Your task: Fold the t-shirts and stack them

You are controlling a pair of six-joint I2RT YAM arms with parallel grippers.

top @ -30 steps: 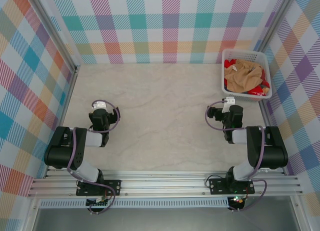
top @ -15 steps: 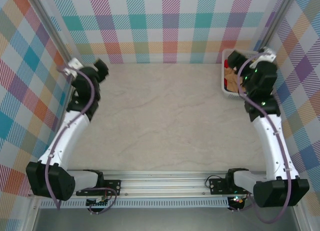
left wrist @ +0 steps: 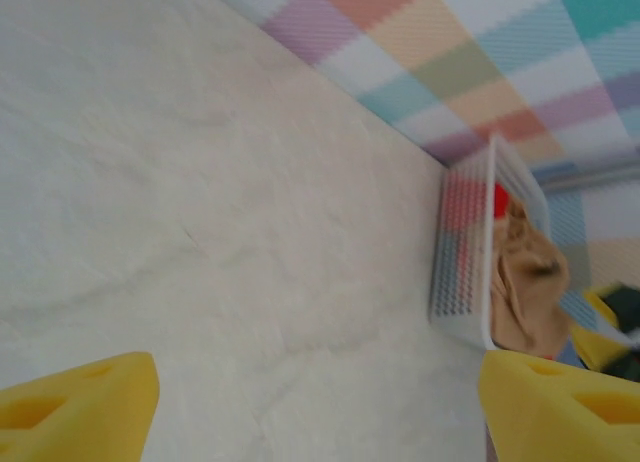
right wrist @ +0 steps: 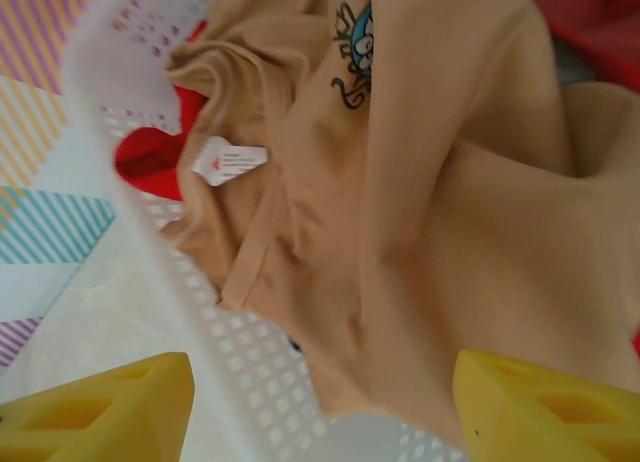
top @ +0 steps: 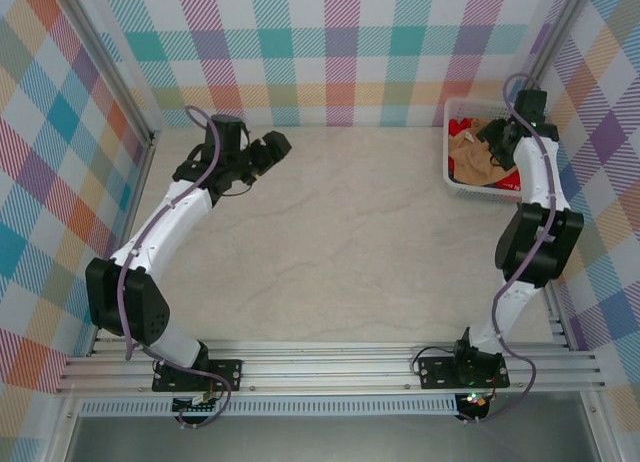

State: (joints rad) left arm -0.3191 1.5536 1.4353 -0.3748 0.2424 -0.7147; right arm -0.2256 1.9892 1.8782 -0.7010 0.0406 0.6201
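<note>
The t-shirts lie crumpled in a white lattice basket (top: 452,112) at the back right. A tan tee (top: 478,154) lies on top of a red tee (top: 462,169). In the right wrist view the tan tee (right wrist: 450,192) shows a blue-and-white cartoon print (right wrist: 355,47) and a white neck label, with the red tee (right wrist: 148,160) under it. My right gripper (top: 493,142) hovers part open just above the tan tee, touching nothing. My left gripper (top: 277,145) hangs open over the back left of the table, pointing towards the basket (left wrist: 465,252).
The pale marbled table (top: 330,242) stretches between the arms. Plaid walls close in the back and both sides. The basket's left wall (right wrist: 235,362) runs between my right fingers. An aluminium rail (top: 330,367) carries both arm bases at the near edge.
Both arms have risen from their folded rest. The right gripper has risen over the basket. The left gripper has swung from the back left corner towards the right.
</note>
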